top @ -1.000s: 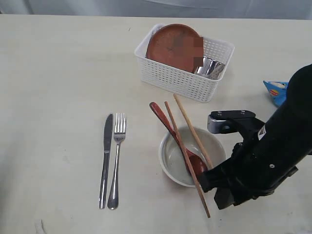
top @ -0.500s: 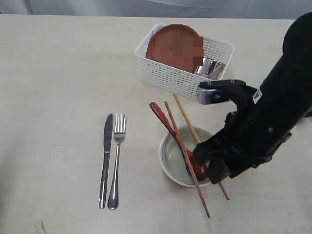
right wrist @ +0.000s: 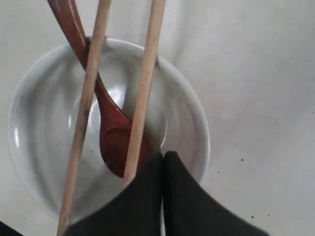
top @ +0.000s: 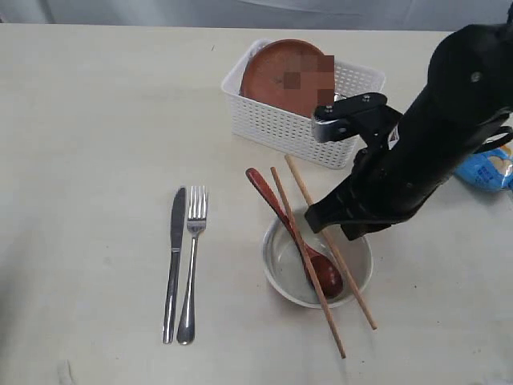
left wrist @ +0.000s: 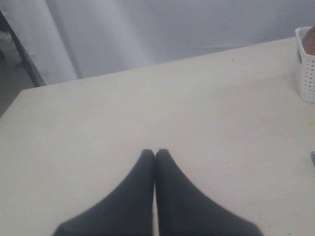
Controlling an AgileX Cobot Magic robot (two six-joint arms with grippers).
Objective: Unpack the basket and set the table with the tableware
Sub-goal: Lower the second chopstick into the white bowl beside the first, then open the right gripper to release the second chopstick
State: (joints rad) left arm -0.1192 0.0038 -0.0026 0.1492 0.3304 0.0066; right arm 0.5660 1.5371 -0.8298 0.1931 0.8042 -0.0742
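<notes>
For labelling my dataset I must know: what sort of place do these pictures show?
Probably a robot lab staged for dining, not a home: a plain cream table before a grey curtain, a black robot arm above the bowl, and a white basket holding a plate.

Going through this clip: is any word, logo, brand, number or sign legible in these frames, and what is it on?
No text can be read.
Blue snack bag: print blurred and partly hidden, unreadable.
Right arm, small white label: too small to read.
Plate: a pixelated patch, nothing legible.
Knife, fork, bowl, basket: no markings visible.
</notes>
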